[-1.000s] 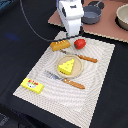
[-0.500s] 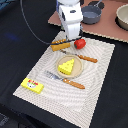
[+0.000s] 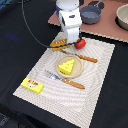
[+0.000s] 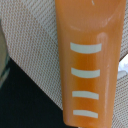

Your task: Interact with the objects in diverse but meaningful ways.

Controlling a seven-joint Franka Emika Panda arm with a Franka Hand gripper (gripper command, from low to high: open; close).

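So the arm's white hand (image 3: 70, 36) is down low at the far edge of the placemat (image 3: 100, 75), right over the bread loaf (image 3: 59, 44). The loaf is a long orange-gold thing with pale slash marks, lying flat on the mat, and one end of it disappears under the hand. The fingers are wide open, not actually holding it, though the body of the hand blocks them in the exterior view. The wrist view is no help either: it's just the loaf (image 4: 90, 65) filling the shot, four white stripes across it, woven mat underneath, barely any of the fingers visible.

The red fruit (image 3: 80, 43) sits just beside the hand on the exterior view's right, close to the loaf's hidden end. I can't say if they touch.

Middle of the mat has a round plate (image 3: 59, 72) with the cheese wedge (image 3: 66, 65) on it. A knife (image 3: 84, 58) with an orange handle lies on the far side of the plate, and a fork (image 3: 66, 80) with an orange handle on the near side. The yellow box (image 3: 32, 85) with red marks is at the near corner of the mat on the exterior view's left, well apart from everything else.

Grey pot (image 3: 91, 13) is back on the brown board (image 3: 112, 31) behind the mat, on the dark desk (image 3: 20, 45).
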